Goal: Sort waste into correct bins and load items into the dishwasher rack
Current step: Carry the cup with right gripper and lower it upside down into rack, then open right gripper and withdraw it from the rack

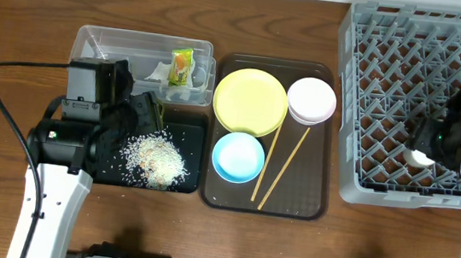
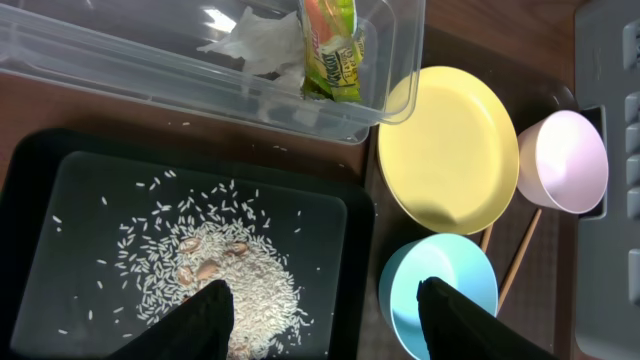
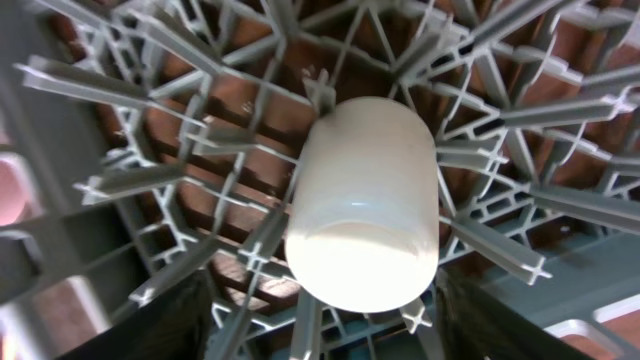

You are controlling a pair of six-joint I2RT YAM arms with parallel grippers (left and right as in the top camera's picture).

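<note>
White rice grains [image 1: 157, 157] lie heaped in the black tray [image 1: 110, 172]; they also show in the left wrist view [image 2: 215, 265]. My left gripper [image 1: 142, 113] hangs open and empty over that tray [image 2: 325, 325]. The clear tub [image 1: 94, 42] holds the green-and-orange wrapper [image 1: 181, 65] and the crumpled paper scrap [image 1: 157, 72]. The yellow plate [image 1: 249, 101], white bowl [image 1: 311, 100], light blue bowl [image 1: 237, 156] and two chopsticks [image 1: 282, 169] sit on the brown tray. The small white cup [image 3: 365, 200] lies on the pegs of the grey rack [image 1: 394, 43]. My right gripper [image 3: 330, 335] is open around it, fingers apart from it.
The brown serving tray [image 1: 313, 202] stands between the black tray and the rack. A black cable [image 1: 9, 114] loops at the left of the table. The rack reaches the table's right edge.
</note>
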